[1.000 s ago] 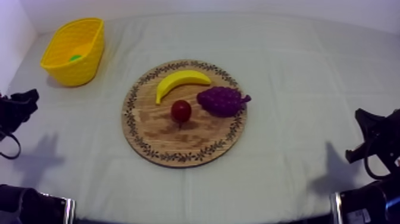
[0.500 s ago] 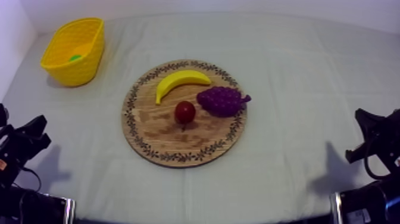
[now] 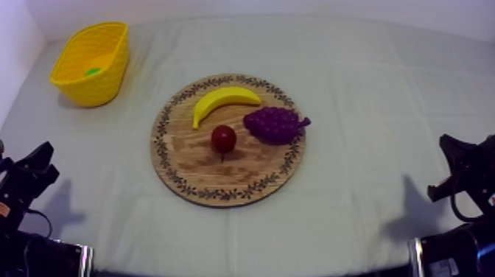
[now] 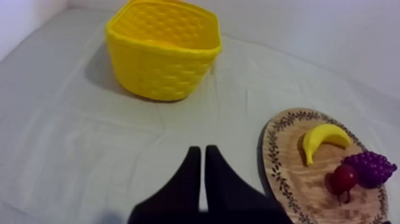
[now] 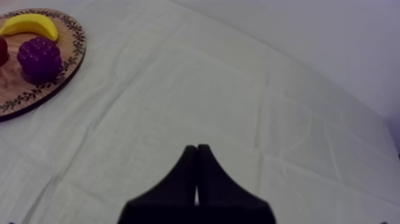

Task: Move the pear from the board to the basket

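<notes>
The yellow basket (image 3: 91, 62) stands at the table's far left. A patch of green (image 3: 93, 71) lies inside it, the pear by its colour, and most of it is hidden by the wall. The round wooden board (image 3: 193, 166) in the middle carries a banana (image 3: 223, 101), a bunch of grapes (image 3: 274, 124) and a small red fruit (image 3: 223, 138). My left gripper (image 3: 46, 159) sits low at the left, shut on nothing, with its fingers together (image 4: 199, 150) and pointing between the basket (image 4: 163, 50) and the board (image 4: 284, 167). My right gripper (image 3: 446, 141) rests low at the right, shut (image 5: 196, 147).
Bare cloth (image 3: 368, 96) spreads to the right of the board and along the front edge. A pale wall rises beside the basket at the far left. In the right wrist view the board (image 5: 56, 80) with the grapes (image 5: 39, 58) lies well away from the fingers.
My left gripper has dropped from beside the table's left edge toward the front and slightly right and settled there. The small red fruit rocked slightly on the board. The right arm has stayed still.
</notes>
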Robot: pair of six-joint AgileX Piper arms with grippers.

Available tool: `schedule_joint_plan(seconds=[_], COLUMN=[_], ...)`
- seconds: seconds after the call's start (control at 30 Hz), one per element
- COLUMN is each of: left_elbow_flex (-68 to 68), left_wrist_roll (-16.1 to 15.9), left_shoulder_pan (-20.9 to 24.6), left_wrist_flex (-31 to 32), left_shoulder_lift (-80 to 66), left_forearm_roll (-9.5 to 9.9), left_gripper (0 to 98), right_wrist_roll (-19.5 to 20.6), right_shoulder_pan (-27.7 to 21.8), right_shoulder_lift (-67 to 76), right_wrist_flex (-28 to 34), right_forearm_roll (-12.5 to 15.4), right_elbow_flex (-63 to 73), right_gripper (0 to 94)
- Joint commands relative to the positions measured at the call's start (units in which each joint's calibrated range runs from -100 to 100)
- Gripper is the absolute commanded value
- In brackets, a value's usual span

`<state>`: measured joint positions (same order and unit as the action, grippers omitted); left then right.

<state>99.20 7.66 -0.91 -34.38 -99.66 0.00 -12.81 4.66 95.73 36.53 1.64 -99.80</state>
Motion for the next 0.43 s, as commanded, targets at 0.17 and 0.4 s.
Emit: schedule_joint_plan(seconds=[0.17, 0.4], left_elbow_flex=[0.5, 0.6], left_wrist_roll=[1.4, 2.5], left_shoulder_pan=[-0.1, -0.1], left_wrist_flex=[1.8, 2.0], left_shoulder_lift=[-0.1, -0.1], left_forearm_roll=[2.08, 2.21], left_gripper=[0.0, 0.0], right_wrist_roll=[0.0, 0.0], right_shoulder_pan=[0.0, 0.0], right_shoulder_lift=[0.0, 0.0], right_wrist_flex=[0.0, 0.0], right_forearm_roll=[0.0, 0.0], right_elbow_flex=[0.0, 0.0], right_gripper=[0.2, 0.2])
